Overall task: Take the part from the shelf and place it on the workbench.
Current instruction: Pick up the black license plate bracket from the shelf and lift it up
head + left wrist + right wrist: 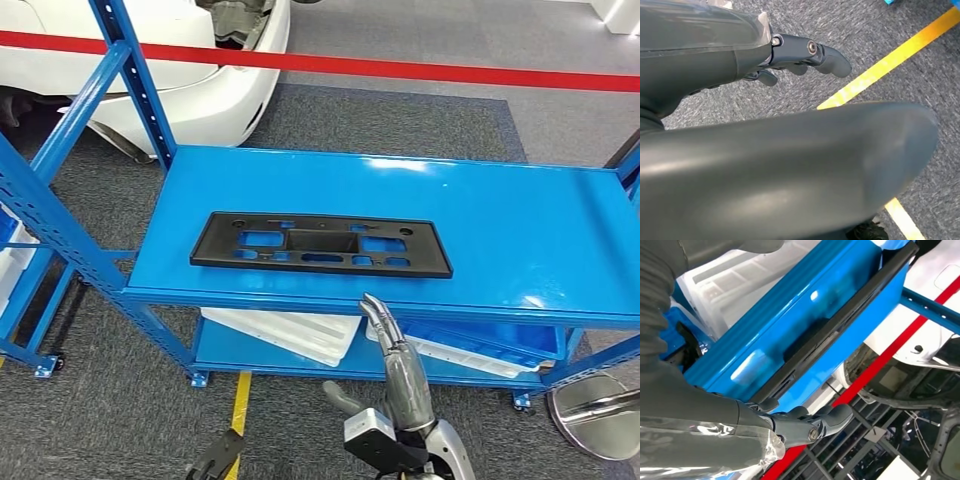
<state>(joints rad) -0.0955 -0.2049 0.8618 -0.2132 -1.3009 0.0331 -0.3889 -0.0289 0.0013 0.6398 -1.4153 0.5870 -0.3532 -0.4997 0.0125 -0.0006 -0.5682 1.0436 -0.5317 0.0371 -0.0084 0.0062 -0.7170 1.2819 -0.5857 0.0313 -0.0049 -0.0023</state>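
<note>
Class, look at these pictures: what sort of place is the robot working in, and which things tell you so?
Probably a car workshop or factory floor: a blue metal shelf holding a black plastic part, a white car behind a red barrier tape, and a yellow floor line.

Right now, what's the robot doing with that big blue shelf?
The robot stands in front of a blue shelf. A long black part with cut-out holes lies flat on the top level, and nothing is holding it. The right hand is raised toward the shelf's front edge, just below the part, fingers apart and empty. The left hand hangs low over the grey floor with nothing in it. So the part hasn't been picked up yet.
</note>
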